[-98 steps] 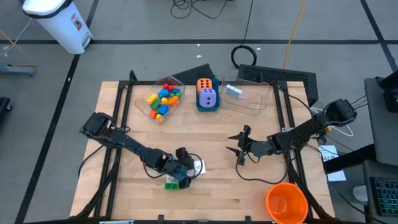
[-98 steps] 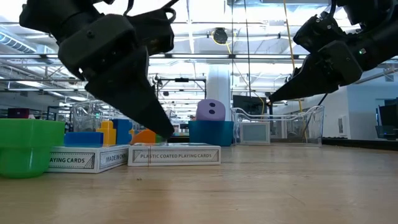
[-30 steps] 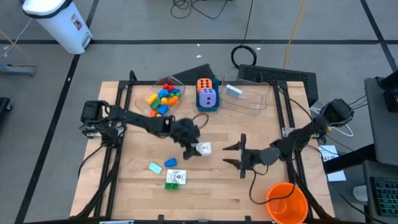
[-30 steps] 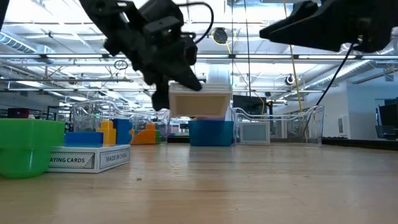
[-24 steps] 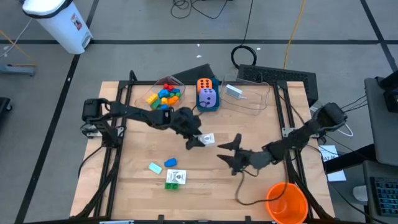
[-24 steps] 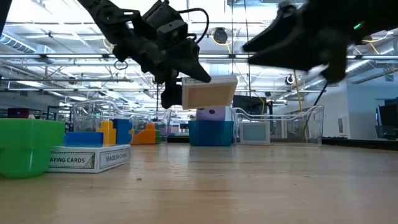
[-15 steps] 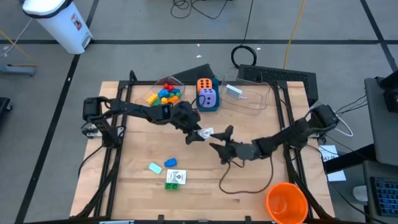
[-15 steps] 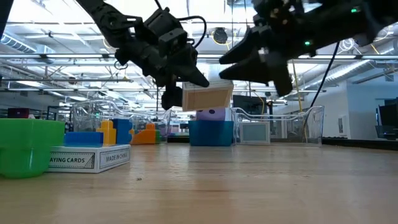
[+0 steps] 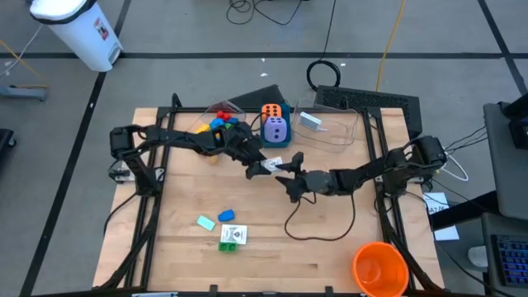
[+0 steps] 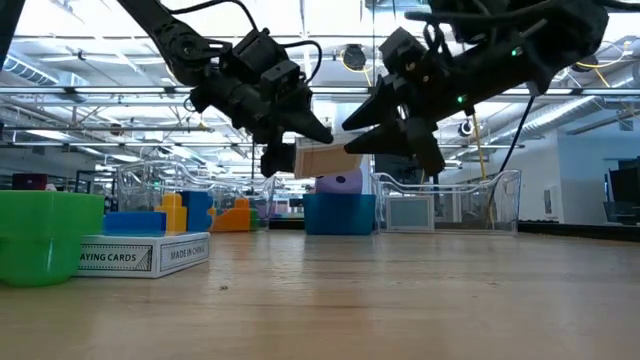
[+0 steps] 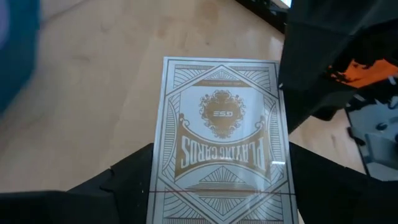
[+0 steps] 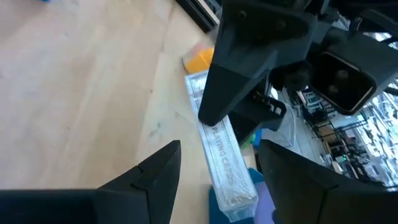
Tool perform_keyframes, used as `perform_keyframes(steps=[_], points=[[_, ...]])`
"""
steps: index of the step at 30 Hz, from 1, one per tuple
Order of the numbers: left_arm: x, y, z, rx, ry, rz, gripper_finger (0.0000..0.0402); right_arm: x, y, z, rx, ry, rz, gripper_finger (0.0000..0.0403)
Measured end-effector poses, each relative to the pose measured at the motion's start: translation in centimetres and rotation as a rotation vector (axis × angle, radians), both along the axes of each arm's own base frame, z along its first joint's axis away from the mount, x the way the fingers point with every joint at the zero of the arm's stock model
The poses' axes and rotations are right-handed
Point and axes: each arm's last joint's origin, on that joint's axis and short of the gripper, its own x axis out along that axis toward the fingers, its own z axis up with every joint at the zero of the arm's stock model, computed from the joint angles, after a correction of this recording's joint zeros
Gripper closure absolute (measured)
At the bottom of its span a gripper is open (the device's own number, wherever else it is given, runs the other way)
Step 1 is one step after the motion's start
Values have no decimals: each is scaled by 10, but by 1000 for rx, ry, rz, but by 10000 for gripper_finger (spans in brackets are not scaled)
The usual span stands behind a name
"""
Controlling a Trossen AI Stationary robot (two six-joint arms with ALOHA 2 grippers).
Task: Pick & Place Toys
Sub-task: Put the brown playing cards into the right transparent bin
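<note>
A white playing-card box (image 9: 272,165) hangs above the middle of the table, and my left gripper (image 9: 261,168) is shut on it. In the low view the box (image 10: 322,160) sits level, well clear of the wood. My right gripper (image 9: 289,174) is open and faces the box from the right. In the right wrist view its two fingers (image 12: 152,177) stand on either side of the box's free end (image 12: 225,171) with a gap on each side. Loose on the near left lie two blue bricks (image 9: 205,221), a green brick (image 10: 40,235) and another card box (image 10: 140,255). My left gripper pinches the card box by its two long edges (image 11: 157,186) between its two fingers, near one short end. The fingers come slanting down from the table's left and lie along the box. The box is lifted clear, roughly level, its printed face up.
At the far edge stand a clear tub of coloured bricks (image 9: 216,124), a blue box (image 9: 275,139) holding an orange die (image 9: 271,111) and a purple die (image 9: 277,129), and a clear tub (image 9: 330,130) with a white box. An orange cup (image 9: 379,268) stands near right.
My left gripper has picked the card box up off the table and carried it toward the far edge. My right gripper has swung from the near right toward the left and far edge, rolling as it went, until its fingers flank the box's free end.
</note>
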Motion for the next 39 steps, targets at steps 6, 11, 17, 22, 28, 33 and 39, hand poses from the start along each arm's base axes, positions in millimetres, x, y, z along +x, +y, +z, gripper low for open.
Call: perform_keyframes(steps=[6,11,17,22,28,33,39], points=[[-2,8,1,7,-21,1,88,1,-13,-1,-10,21,-7,219],[-2,10,2,22,-37,-22,66,2,-22,-1,-13,26,-18,283],[2,12,9,56,-58,-36,89,1,-26,-1,-34,34,-35,340],[5,17,18,123,-77,-63,70,1,-25,0,-38,22,-56,340],[13,22,38,191,-127,-86,28,1,-23,-1,-47,28,-84,336],[18,23,58,276,-154,-129,15,0,-25,-2,-71,41,-134,339],[11,25,90,398,-92,-103,14,-15,-27,18,-100,55,-238,338]])
